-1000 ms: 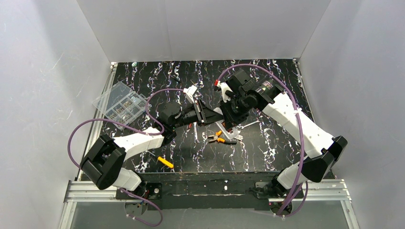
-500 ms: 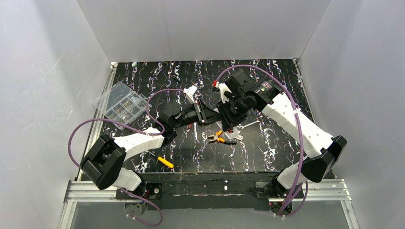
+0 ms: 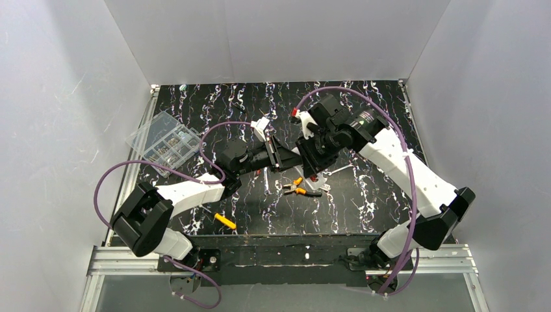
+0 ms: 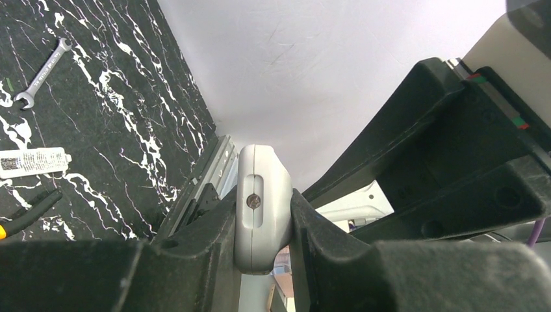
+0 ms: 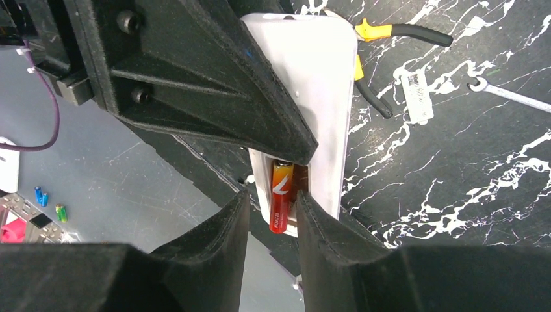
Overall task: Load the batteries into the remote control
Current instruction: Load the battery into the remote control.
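Observation:
My left gripper [image 4: 263,224] is shut on the white remote control [image 4: 262,188] and holds it on edge above the table. In the right wrist view the remote control [image 5: 325,84] shows its back, with the battery recess open. One red-orange battery [image 5: 280,195] lies lengthwise in the recess. A second battery does not show. My right gripper [image 5: 271,211] is open, its fingertips on either side of the battery's near end, with a gap at the left finger. In the top view the two grippers meet over the table's middle, left [image 3: 286,158] and right [image 3: 310,160], and hide the remote.
Yellow-and-black pliers [image 3: 297,189] lie on the black marbled table just below the grippers. A small wrench [image 5: 513,94] and a white labelled piece [image 5: 416,96] lie beside them. A yellow-handled stubby tool [image 3: 225,221] lies near the front. A clear compartment box [image 3: 164,140] sits far left.
The right arm has shifted very slightly. The left arm still holds the remote in the same place.

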`<action>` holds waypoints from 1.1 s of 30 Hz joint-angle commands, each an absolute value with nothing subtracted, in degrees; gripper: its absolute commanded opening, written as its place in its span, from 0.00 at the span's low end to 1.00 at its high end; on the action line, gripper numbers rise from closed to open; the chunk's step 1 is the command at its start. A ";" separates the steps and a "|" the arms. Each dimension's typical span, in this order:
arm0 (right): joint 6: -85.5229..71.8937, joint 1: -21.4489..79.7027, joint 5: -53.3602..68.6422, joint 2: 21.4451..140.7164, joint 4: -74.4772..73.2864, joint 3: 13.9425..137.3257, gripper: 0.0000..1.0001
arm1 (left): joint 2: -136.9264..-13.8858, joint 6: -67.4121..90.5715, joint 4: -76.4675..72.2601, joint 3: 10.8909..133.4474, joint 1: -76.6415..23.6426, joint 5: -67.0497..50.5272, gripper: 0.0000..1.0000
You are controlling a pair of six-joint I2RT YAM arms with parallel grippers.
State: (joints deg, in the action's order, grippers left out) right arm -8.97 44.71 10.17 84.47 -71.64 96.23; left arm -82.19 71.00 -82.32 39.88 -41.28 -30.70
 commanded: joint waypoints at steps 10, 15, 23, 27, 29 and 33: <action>-5.13 44.47 9.78 80.46 -72.49 103.49 0.43 | -81.33 71.90 -88.42 41.11 -41.87 -33.27 0.00; 0.40 44.39 10.02 75.80 -65.37 99.28 0.43 | -81.01 72.87 -88.37 41.71 -41.84 -33.64 0.00; 23.09 43.72 24.93 54.88 -34.91 72.21 0.58 | -80.02 74.80 -88.42 41.31 -41.84 -34.24 0.00; 29.32 39.85 33.56 52.60 -33.43 70.71 0.59 | -79.27 75.58 -88.44 41.22 -41.84 -34.64 0.00; 34.26 37.55 39.56 53.95 -38.69 72.86 0.60 | -78.88 75.80 -88.34 41.21 -41.88 -35.15 0.00; 42.07 33.91 47.73 57.65 -47.30 77.11 0.60 | -77.71 75.85 -88.32 40.85 -41.84 -35.99 0.00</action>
